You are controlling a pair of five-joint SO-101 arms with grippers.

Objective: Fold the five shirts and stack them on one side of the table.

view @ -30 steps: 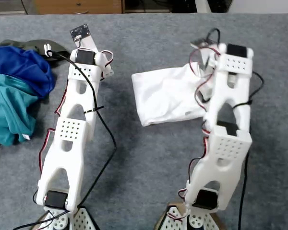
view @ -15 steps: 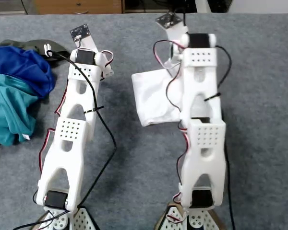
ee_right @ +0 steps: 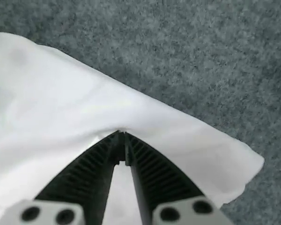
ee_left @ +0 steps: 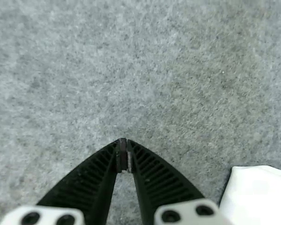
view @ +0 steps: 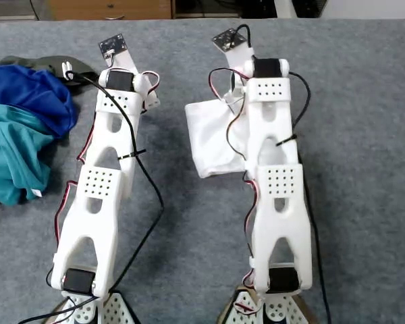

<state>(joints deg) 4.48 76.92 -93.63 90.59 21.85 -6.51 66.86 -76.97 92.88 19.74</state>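
Your left arm (view: 111, 169): stretched forward from its base, leaning slightly toward the right arm | your left tool (ee_left: 122, 150): jaws closed, tips touching, pointing down | your right arm (view: 273, 175): stretched almost straight ahead, alongside the left | your right tool (ee_right: 121, 140): jaws closed, tips together, pointing down

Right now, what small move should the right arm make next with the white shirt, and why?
The right gripper is shut at a crease on the white shirt, not holding it. I'd probably smooth the shirt with the closed fingers.
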